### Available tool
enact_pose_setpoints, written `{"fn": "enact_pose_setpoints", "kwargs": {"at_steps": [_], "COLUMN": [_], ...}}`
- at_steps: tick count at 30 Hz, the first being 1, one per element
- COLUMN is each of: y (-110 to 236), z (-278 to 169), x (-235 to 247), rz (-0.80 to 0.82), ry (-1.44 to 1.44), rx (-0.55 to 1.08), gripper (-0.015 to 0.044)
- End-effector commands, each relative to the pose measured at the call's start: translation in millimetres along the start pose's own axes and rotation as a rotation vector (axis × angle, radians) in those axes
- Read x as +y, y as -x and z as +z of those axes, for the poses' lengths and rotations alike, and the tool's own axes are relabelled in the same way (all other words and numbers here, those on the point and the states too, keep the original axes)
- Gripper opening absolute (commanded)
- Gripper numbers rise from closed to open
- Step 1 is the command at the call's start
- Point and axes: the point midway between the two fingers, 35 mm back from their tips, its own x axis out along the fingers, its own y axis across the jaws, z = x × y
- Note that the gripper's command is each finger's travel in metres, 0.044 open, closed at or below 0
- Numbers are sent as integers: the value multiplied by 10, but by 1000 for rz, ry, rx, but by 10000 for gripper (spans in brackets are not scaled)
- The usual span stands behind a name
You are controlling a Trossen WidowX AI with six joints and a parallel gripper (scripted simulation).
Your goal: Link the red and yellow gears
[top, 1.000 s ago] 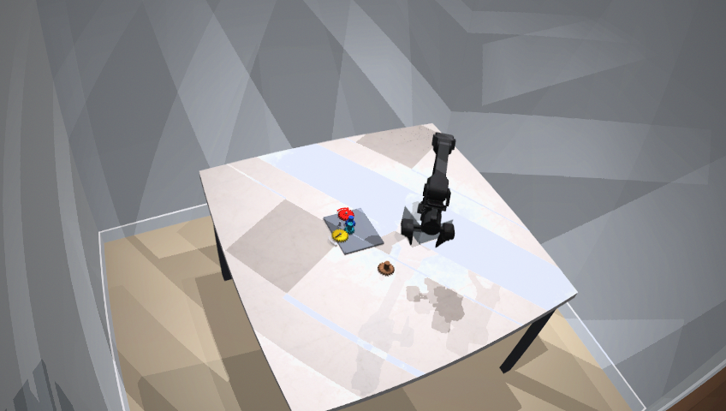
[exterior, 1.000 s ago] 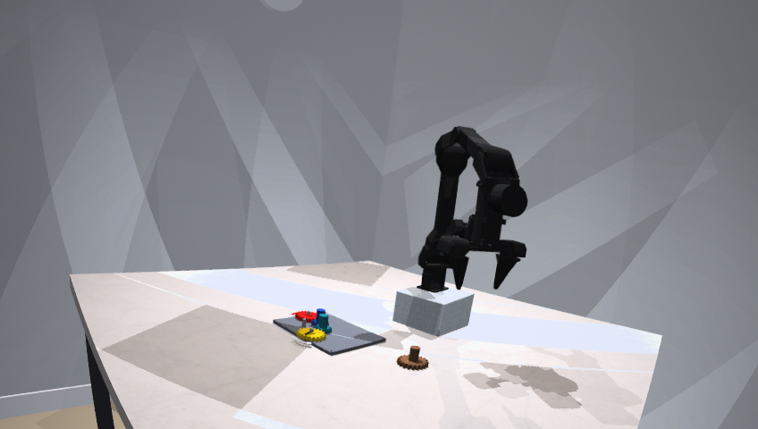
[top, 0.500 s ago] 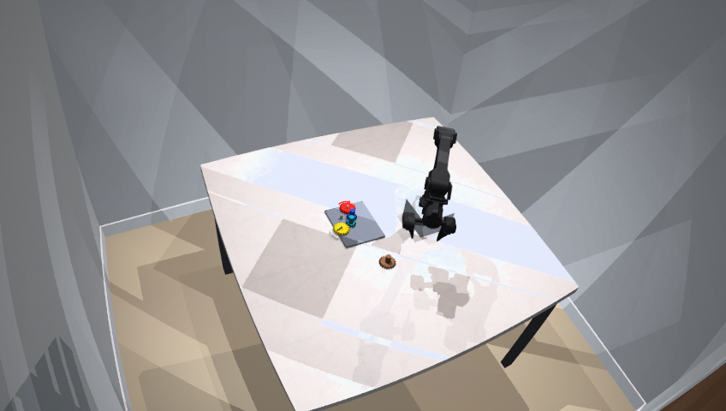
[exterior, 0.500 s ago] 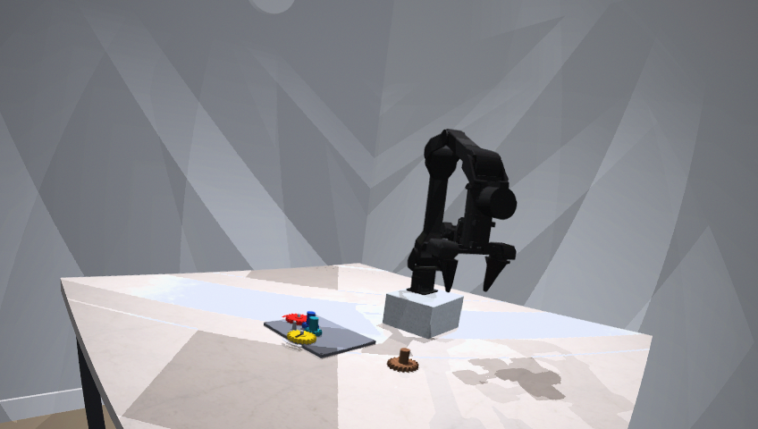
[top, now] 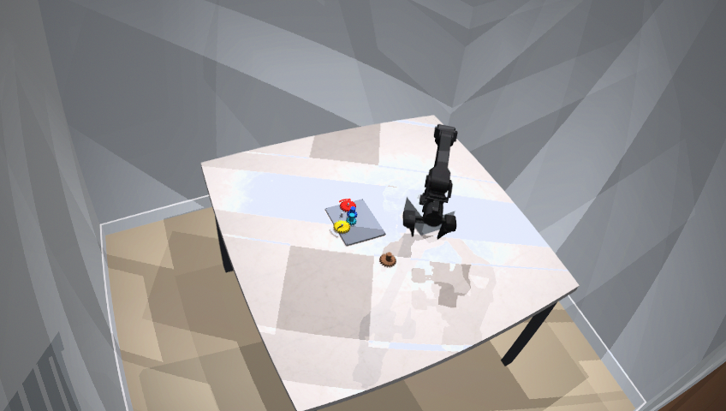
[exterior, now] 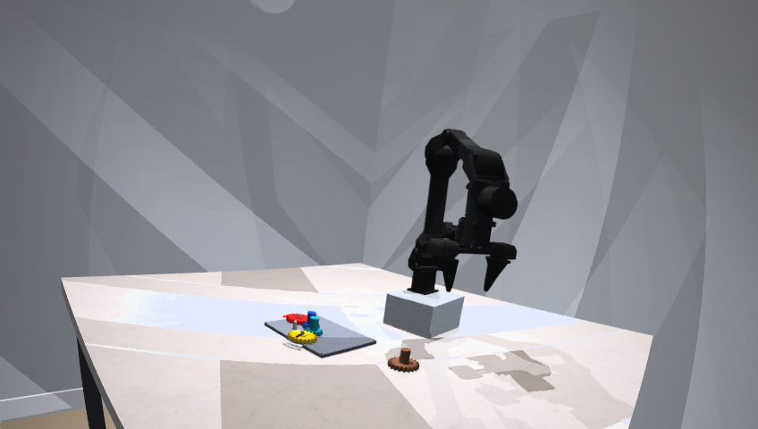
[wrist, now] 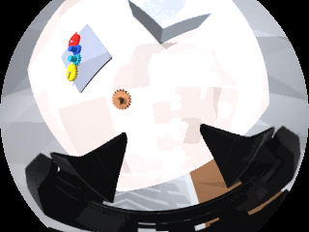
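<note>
The grey board (top: 364, 228) (exterior: 340, 340) (wrist: 95, 60) lies on the table. The red gear (top: 347, 205) (exterior: 295, 318) (wrist: 73, 40) and the yellow gear (top: 341, 227) (exterior: 302, 337) (wrist: 71, 72) are on it. A blue gear (exterior: 311, 315) (wrist: 74, 49) and a teal gear (top: 351, 219) (exterior: 315, 324) (wrist: 74, 59) with upright knobs stand between them, in a row; exact meshing is too small to tell. A grey peg (exterior: 295, 324) shows beside them. A brown gear (top: 387, 259) (exterior: 403, 362) (wrist: 122, 100) stands on the table, off the board. My gripper (top: 426, 235) (exterior: 467, 290) (wrist: 164, 131) is open and empty, high above the table, away from the board.
The arm's pale base block (exterior: 423, 313) (wrist: 176, 26) stands to the right of the board in the exterior view. The white arrow (top: 333, 234) (exterior: 291, 346) lies beside the yellow gear. Shadows of the arm fall on the table near the brown gear.
</note>
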Motion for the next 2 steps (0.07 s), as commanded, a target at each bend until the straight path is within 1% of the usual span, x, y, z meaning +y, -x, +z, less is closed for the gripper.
{"fn": "enact_pose_setpoints", "kwargs": {"at_steps": [1, 2], "y": [2, 2], "z": [3, 3], "x": [3, 3], "rz": [3, 3], "ry": [-5, -5], "rx": [-1, -1], "gripper": [440, 440]}}
